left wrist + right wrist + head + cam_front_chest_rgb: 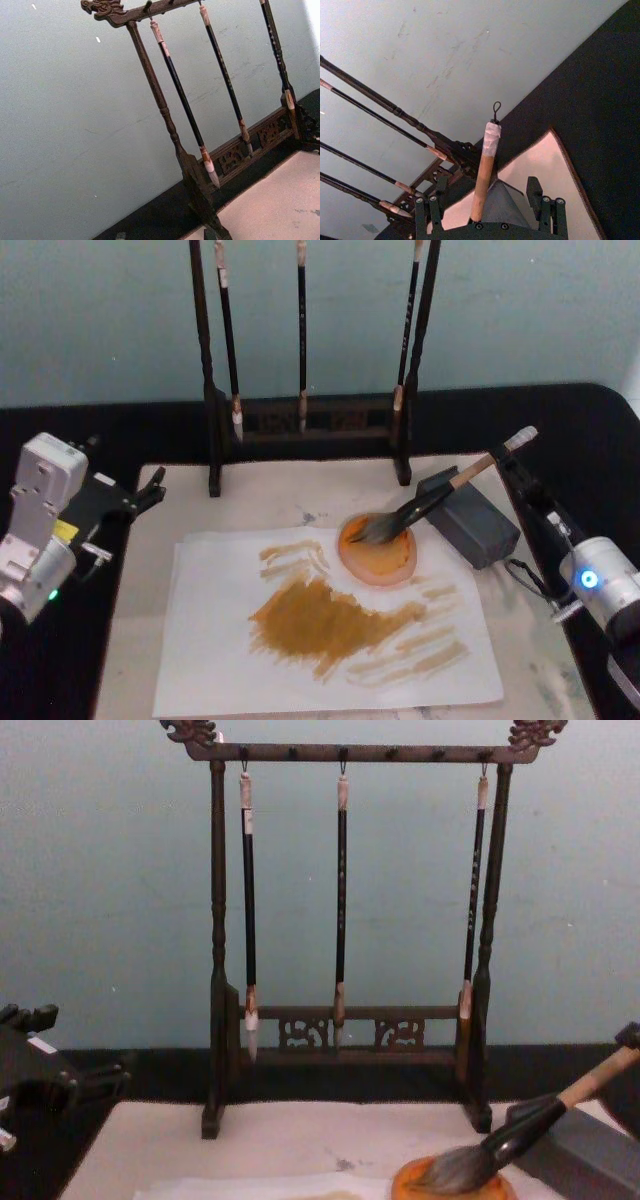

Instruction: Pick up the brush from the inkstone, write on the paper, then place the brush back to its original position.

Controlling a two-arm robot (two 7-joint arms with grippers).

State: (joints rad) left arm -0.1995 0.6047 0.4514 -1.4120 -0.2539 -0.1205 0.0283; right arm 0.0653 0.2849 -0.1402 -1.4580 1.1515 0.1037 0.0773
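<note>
"So where is the brush [430, 502] right now?"

"Lying aslant, its bristle head in the orange inkstone [400, 575] and its handle propped on the grey block [480, 525], pale end cap pointing up toward the right. The paper [220, 640] beside the dish already carries broad brown strokes, so I judge the writing done and the brush back at its rest."

"And the arms?"

"The right gripper [487, 207] sits at the handle's upper end. Its jaws are spread, one on each side of the wood, and seem not to be pressing it. The left gripper [150, 490] is parked over the left side of the table [560, 440], well apart from everything; it is open."

"How should it finish cleanly?"

"Keep the jaws wide and back straight off along the gripper's line, with no sideways drift. A nudge could roll the handle off the block or drag the wet head across the paper."

"Any labels to read?"

"No. The slim brushes [342, 900] hanging on the rack [350, 752] bear faint marks, too small to make out."
</note>
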